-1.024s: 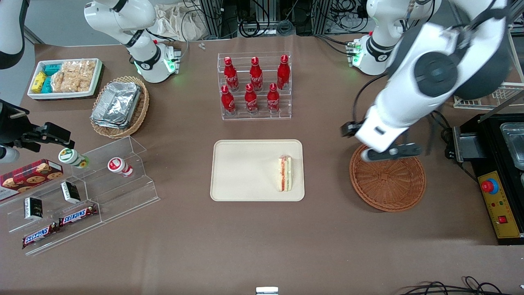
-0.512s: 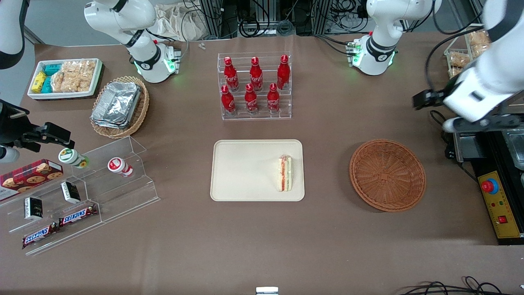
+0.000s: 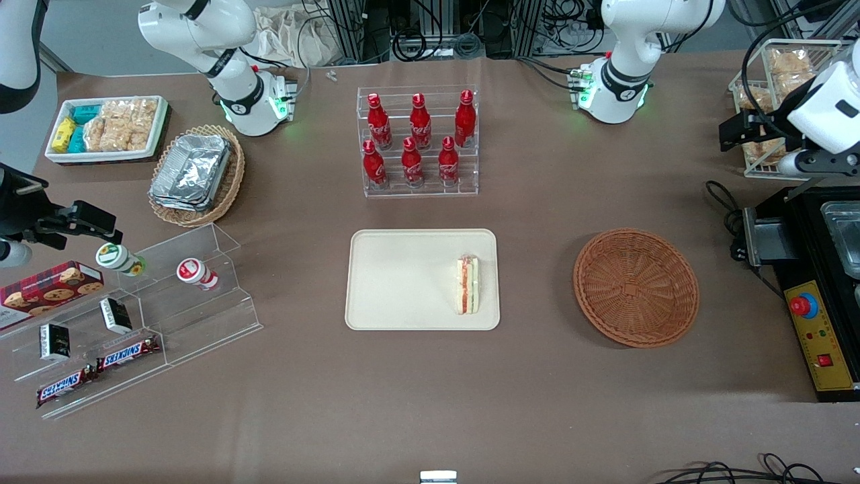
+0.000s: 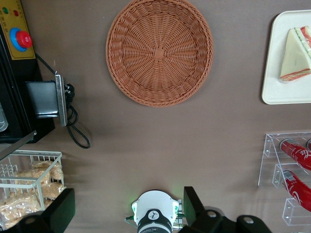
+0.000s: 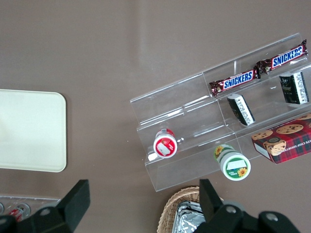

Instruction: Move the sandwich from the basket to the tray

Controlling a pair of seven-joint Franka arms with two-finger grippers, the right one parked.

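The sandwich [image 3: 467,284] [image 4: 295,48] lies on the cream tray [image 3: 403,282] [image 4: 291,92], near the tray's edge that faces the basket. The round reddish-brown basket [image 3: 635,288] [image 4: 159,51] sits beside the tray and holds nothing. My gripper [image 3: 772,151] [image 4: 124,211] hangs high at the working arm's end of the table, farther from the front camera than the basket. It is open, with its black fingers [image 4: 194,208] wide apart and nothing between them.
A clear rack of red cola bottles [image 3: 418,141] stands farther from the front camera than the tray. A wire basket of snacks [image 3: 772,81] and a black machine with a red button [image 3: 803,306] sit at the working arm's end. An acrylic shelf [image 3: 168,316] is at the parked arm's end.
My gripper moved from just above the basket out toward the working arm's end of the table and farther from the front camera. The sandwich stayed on the tray.
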